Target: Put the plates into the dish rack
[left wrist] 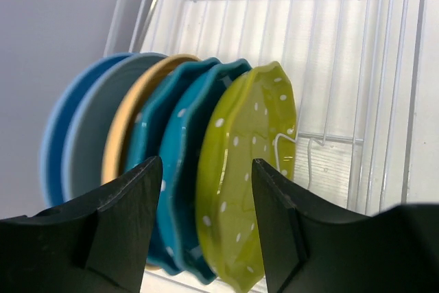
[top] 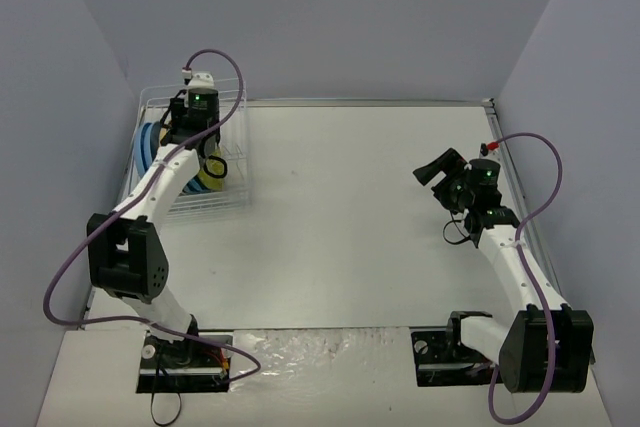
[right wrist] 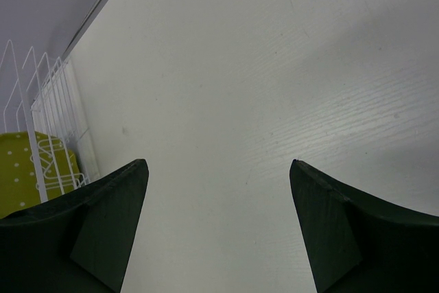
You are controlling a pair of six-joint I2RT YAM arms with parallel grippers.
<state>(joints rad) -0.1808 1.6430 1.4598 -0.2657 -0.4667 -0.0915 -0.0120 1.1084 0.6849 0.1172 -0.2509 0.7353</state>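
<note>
Several plates stand upright side by side in the white wire dish rack (left wrist: 328,101): two light blue (left wrist: 72,142), one orange-yellow (left wrist: 130,121), two teal dotted (left wrist: 180,149) and, last in the row, a lime green dotted plate (left wrist: 250,135). My left gripper (left wrist: 204,162) is open just above them. Its fingers straddle the lime green plate's rim with a gap on each side. From above, the rack (top: 228,199) sits at the far left with the left gripper (top: 203,150) over it. My right gripper (right wrist: 216,162) hangs open over bare table, holding nothing.
The rack's unfilled slots (left wrist: 357,142) lie to the right of the lime green plate. In the right wrist view the rack's end wires (right wrist: 48,121) and the lime green plate (right wrist: 17,166) show at the far left. Grey walls close in the table on three sides.
</note>
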